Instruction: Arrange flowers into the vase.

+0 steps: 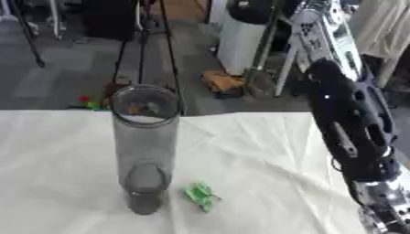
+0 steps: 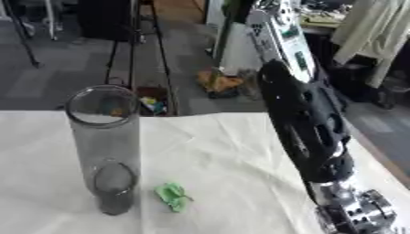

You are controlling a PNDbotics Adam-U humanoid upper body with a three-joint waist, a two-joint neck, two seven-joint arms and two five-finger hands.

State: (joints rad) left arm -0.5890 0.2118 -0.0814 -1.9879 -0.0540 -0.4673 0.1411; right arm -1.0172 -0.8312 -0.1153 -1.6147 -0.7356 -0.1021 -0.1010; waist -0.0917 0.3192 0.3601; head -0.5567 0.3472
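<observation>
While upright, vase (image 1: 145,146); green scrap (image 1: 200,196) beside.

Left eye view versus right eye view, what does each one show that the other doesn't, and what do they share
Only the left eye view shows a small red and green thing past the table's far edge, left of the vase. Only the right eye view shows more of the silver joint at the right arm's lower end. Both share the tall clear vase standing upright and empty on the white tablecloth, a small green piece lying beside its base on the right, and the black right arm. Neither shows the left hand.
</observation>
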